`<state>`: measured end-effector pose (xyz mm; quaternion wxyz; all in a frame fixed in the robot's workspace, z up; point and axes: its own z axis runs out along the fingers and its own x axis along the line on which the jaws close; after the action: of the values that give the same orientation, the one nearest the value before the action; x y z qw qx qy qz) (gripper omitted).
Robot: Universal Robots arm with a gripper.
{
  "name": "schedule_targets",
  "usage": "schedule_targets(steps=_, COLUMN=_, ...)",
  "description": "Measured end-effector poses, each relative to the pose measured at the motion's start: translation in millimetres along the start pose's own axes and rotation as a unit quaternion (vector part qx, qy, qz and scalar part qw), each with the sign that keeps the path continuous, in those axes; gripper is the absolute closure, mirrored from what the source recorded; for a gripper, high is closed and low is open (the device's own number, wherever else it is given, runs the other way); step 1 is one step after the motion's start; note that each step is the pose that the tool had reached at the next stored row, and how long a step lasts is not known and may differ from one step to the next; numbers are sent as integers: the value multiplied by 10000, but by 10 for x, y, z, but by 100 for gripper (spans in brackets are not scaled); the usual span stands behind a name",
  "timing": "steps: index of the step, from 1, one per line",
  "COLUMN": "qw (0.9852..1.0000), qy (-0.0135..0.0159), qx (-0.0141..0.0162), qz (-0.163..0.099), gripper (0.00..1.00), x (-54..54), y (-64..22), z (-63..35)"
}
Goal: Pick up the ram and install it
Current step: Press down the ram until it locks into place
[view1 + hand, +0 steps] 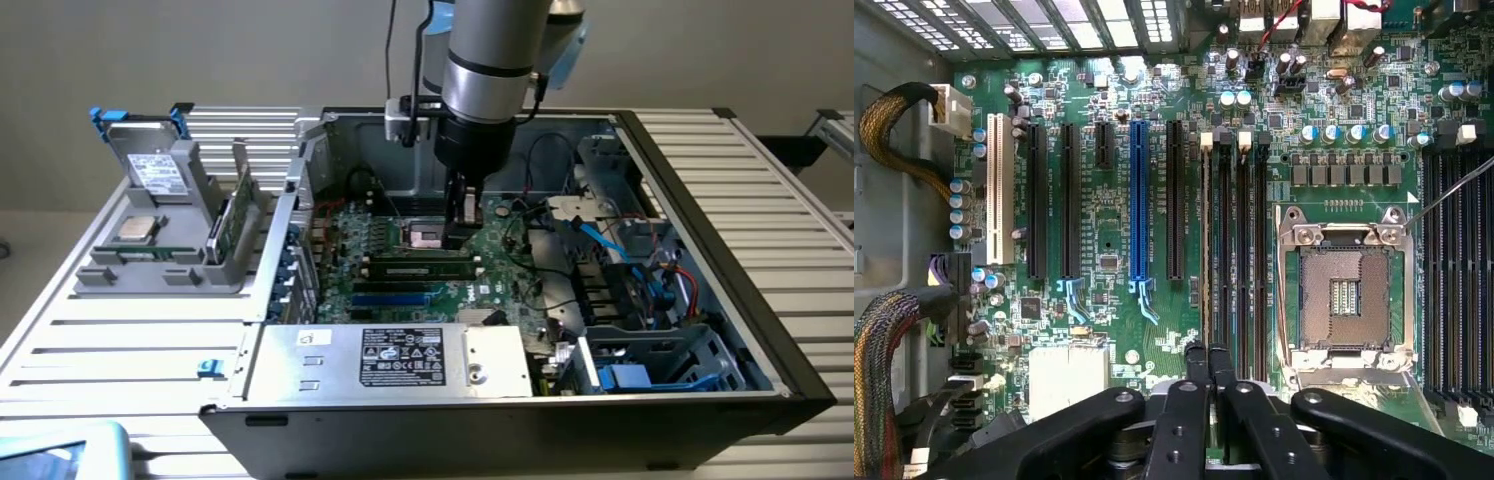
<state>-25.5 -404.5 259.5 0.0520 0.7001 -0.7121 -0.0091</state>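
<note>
Ram (424,265) sat inside the open computer case (742,262), lying lengthwise in one of the memory slots on the motherboard (400,296), at roughly seven o'clock from the gripper (466,232) in the exterior view. In the wrist view the ram (1205,240) appeared edge-on as a thin line running along its slot, which suggests it stood upright in the socket rather than lying flat on the board. I judged it placed in its slot; whether the end latches had locked could not be told.

The arm (494,60) hung straight down into the case, probably because a memory stick must be pushed squarely into its slot, and a vertical approach also kept clear of the cables at three o'clock. The fingers (1197,358) were drawn narrow, side by side with almost no gap, right at one end of the stick. Such a closed pair would serve as a blunt pusher on the top edge, though whether the fingers pinched the board's end or merely touched it was not clear.

The empty processor socket (1344,290) lay just beside the memory slots, at about twelve o'clock from the ram in the exterior view, and the gripper stood close to it without touching.

Outside the case, at nine o'clock, a grey holder (160,272) kept another green board (238,222) standing on edge, presumably so that parts could be grasped from above.
</note>
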Motion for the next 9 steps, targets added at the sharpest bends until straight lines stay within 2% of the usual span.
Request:
schedule_targets(steps=1, qw=10000, qy=0, qx=0, qz=0, gripper=89, x=0, y=0, z=0)
schedule_targets(steps=5, qw=10000, qy=4, qx=4, qz=0, gripper=89, x=-1, y=-2, z=17)
schedule_targets(steps=7, qw=10000, qy=5, qx=29, qz=2, gripper=89, x=-2, y=1, z=42)
schedule_targets(steps=9, qw=10000, qy=5, qx=70, qz=4, gripper=89, x=-4, y=5, z=63)
